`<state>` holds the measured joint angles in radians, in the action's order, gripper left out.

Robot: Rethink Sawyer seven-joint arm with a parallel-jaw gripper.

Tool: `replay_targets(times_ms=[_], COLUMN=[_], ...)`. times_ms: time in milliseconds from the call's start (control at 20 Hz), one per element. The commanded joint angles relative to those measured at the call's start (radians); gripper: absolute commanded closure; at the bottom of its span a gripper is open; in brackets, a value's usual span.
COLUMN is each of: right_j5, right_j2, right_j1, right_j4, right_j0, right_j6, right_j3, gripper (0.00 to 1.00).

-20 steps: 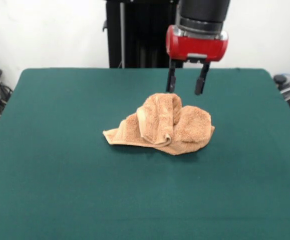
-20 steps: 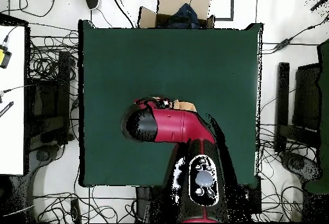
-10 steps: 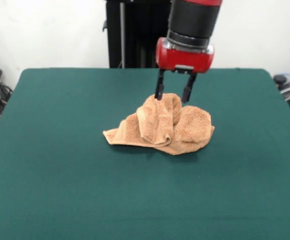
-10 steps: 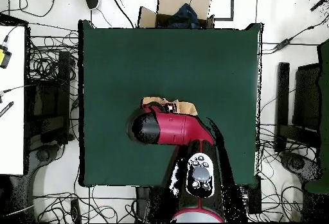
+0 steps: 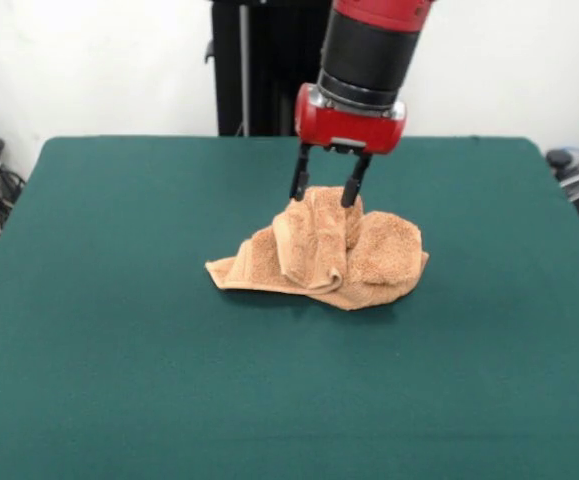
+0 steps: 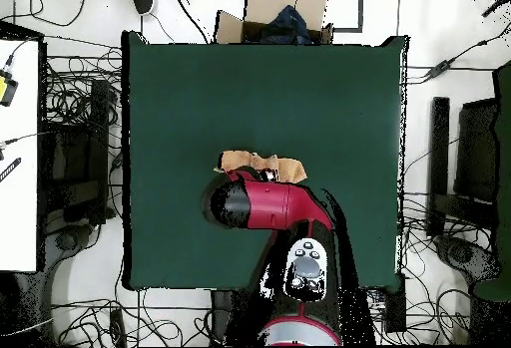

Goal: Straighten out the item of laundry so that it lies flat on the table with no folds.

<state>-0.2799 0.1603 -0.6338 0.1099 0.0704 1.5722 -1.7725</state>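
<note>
The item of laundry [image 5: 319, 250] is a light orange-tan towel, crumpled into a folded heap near the middle of the dark green table [image 5: 119, 350]. A rolled fold stands up at its centre. My gripper [image 5: 323, 192] hangs just above that top fold, open, one finger on each side of the fold's peak. In the overhead view the red arm covers the near part of the towel [image 6: 245, 161], leaving its far part showing; the gripper itself is hidden there.
A cardboard box [image 6: 274, 15] sits beyond the table's far edge in the overhead view. Cables and equipment lie on the floor around the table. Bare green surface surrounds the towel on all sides.
The gripper has moved down and to the left in the front view, and back toward the robot's side of the table. The towel has not moved.
</note>
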Motion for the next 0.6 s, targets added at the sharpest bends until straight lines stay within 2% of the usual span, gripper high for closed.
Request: replay_targets(times_ms=[50, 600], right_j5=[0.065, 0.117], right_j2=[0.026, -0.013], right_j1=[0.062, 0.088], right_j4=[0.041, 0.015], right_j0=[-0.013, 0.004], right_j6=[0.156, 0.171], right_j3=[0.015, -0.022], gripper=[0.0, 0.0])
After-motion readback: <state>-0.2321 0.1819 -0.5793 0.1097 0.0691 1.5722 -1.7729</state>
